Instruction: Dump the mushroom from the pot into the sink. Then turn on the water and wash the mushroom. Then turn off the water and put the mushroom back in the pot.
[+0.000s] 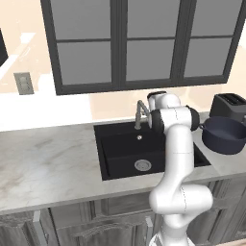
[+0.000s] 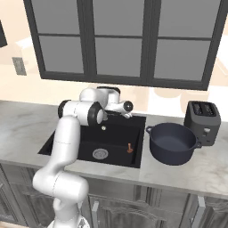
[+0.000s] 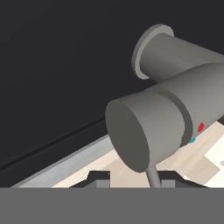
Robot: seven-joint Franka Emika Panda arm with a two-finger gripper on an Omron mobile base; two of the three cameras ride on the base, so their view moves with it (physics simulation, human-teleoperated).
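The mushroom (image 2: 130, 148) lies on the floor of the black sink (image 2: 116, 133), right of the steel drain (image 2: 100, 154). The dark navy pot (image 2: 173, 142) stands upright on the counter just right of the sink. My gripper (image 3: 134, 183) is at the grey faucet (image 1: 139, 113) behind the basin. In the hand view the faucet body (image 3: 148, 127), with its red and blue dots, looms very close. Its thin lever (image 3: 153, 177) runs down between my two fingertips (image 3: 99, 180), which stand well apart. The gripper is open.
A black slotted toaster (image 2: 203, 116) sits behind the pot at the right. Dark-framed windows (image 2: 120, 40) rise behind the sink. Marble counter (image 1: 48, 163) stretches left of the basin, and a wall outlet (image 1: 23, 82) is at the far left.
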